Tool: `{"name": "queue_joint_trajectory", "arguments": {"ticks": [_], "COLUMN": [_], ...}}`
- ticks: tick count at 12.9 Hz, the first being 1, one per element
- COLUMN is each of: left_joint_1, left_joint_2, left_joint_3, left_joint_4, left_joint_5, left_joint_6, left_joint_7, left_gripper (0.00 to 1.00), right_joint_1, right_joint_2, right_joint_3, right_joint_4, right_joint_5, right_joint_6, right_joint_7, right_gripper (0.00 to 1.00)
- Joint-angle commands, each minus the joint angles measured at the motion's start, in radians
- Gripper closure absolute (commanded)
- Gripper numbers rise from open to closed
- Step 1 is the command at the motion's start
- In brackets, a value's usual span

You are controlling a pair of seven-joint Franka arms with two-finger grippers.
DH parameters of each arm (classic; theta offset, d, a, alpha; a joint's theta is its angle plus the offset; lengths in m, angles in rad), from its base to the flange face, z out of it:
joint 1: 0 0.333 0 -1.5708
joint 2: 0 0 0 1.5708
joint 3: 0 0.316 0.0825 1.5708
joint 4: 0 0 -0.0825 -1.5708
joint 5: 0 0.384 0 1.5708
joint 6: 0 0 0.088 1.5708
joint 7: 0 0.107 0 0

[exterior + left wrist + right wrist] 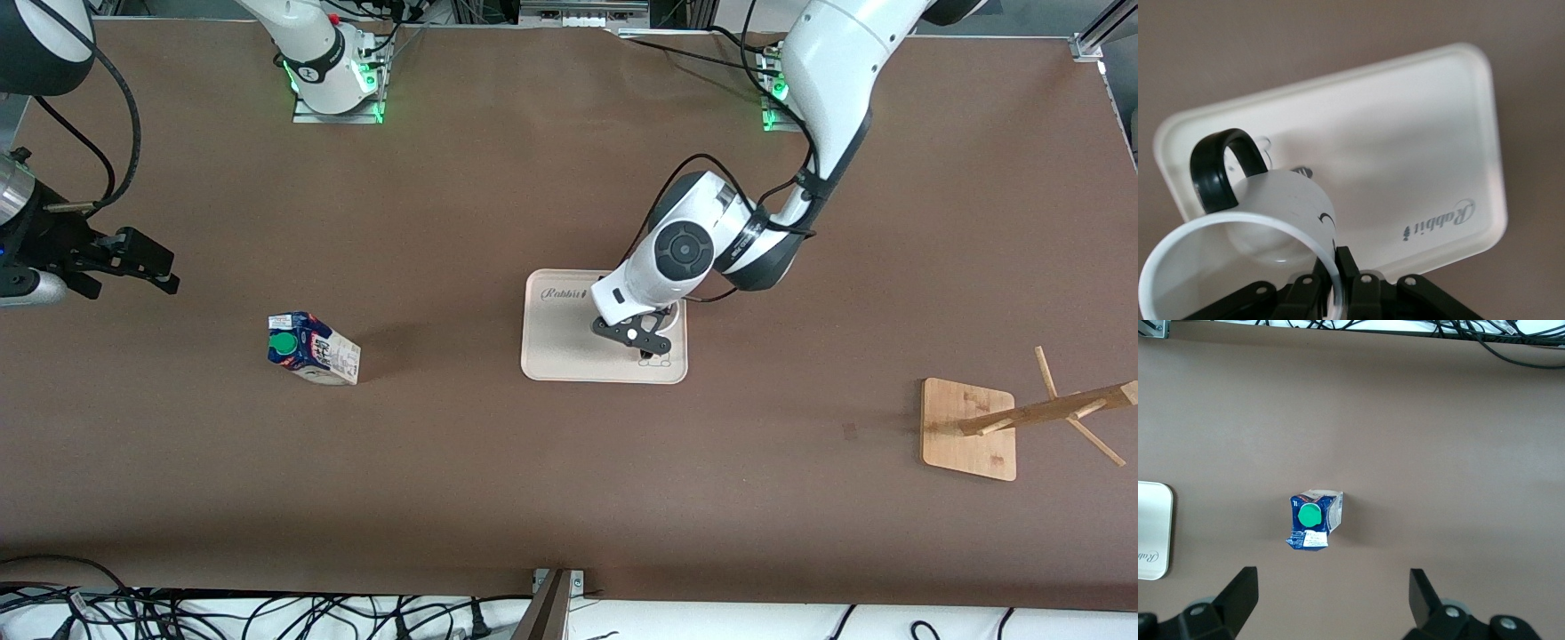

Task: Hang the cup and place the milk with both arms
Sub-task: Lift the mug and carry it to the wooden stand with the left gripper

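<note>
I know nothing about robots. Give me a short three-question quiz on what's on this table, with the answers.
1. True or false: the left claw is shut on the rim of the white ceramic mug with the black handle.
2. Which stands nearer the right arm's end of the table: A, the blue-and-white milk carton with the green cap; B, the bamboo peg rack?
3. Fill in: the mug is over the cream rectangular ____.

Key: 1 true; 2 A; 3 tray. The right claw waits open short of the carton.
</note>
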Motion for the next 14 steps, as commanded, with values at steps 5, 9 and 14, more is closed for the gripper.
{"name": "queue_joint_trajectory", "arguments": {"ticks": [5, 9, 14], "left_joint_1": [0.019, 0.022, 0.103], "left_joint_2": [-0.286, -0.275, -0.277], "left_joint_3": [0.178, 0.3, 0.441], "left_joint_4": [0.045, 0.074, 0.087], "left_joint_5": [0.006, 0.007, -0.089], "left_joint_6": [-0.162, -0.159, -0.128], "left_joint_7": [0.004, 0.004, 0.15], "left_gripper": [1.0, 1.0, 1.0], "right_joint_1": [0.003, 0.003, 0.002], "right_joint_2": [-0.005, -0.005, -0.005], "right_joint_3": [0.003, 0.004, 0.003], "right_joint_4": [0.0, 0.0, -0.003], "right_joint_5": [-0.01, -0.012, -0.01], "right_joint_6": [0.002, 0.004, -0.001], "right_joint_7": [0.0, 0.0, 0.0], "right_gripper": [0.0, 0.0, 0.0]}}
